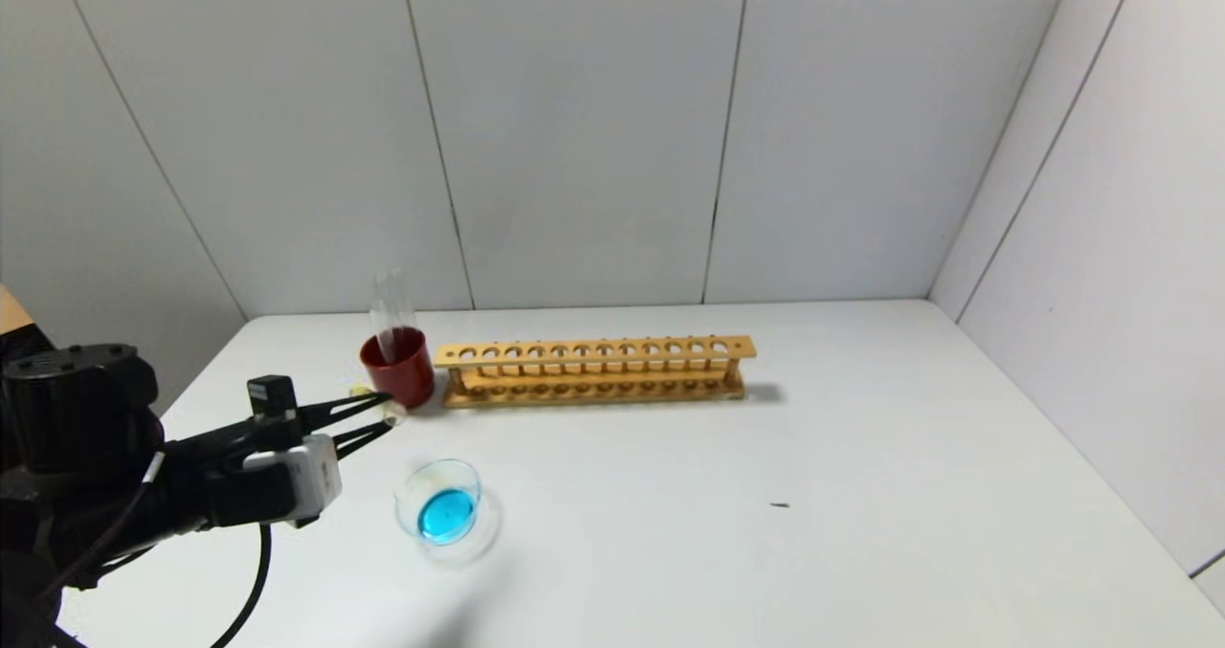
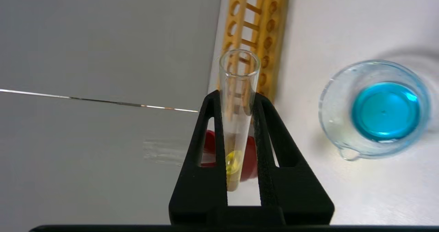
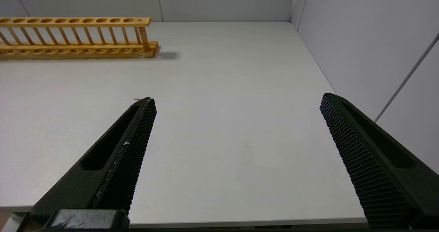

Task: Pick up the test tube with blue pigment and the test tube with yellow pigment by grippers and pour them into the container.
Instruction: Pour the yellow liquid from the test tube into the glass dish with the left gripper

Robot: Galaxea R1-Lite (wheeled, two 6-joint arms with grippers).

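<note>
My left gripper [image 1: 383,412] is shut on the test tube with yellow pigment [image 2: 236,122], held just left of the red cup and beyond the container. In the left wrist view the tube sits between the black fingers [image 2: 202,139], with yellow liquid at its round bottom and its mouth open. The container [image 1: 412,495] is a low clear glass dish holding blue liquid, near the front left of the table; it also shows in the left wrist view [image 2: 329,98]. No tube with blue liquid shows. My right gripper [image 3: 237,98] is open and empty over bare table at the right.
A dark red cup [image 1: 402,370] stands at the rack's left end with several empty clear tubes [image 1: 389,308] upright in it. The long wooden tube rack [image 1: 593,370] lies across the back middle, all holes empty. Grey walls enclose the table at the back and right.
</note>
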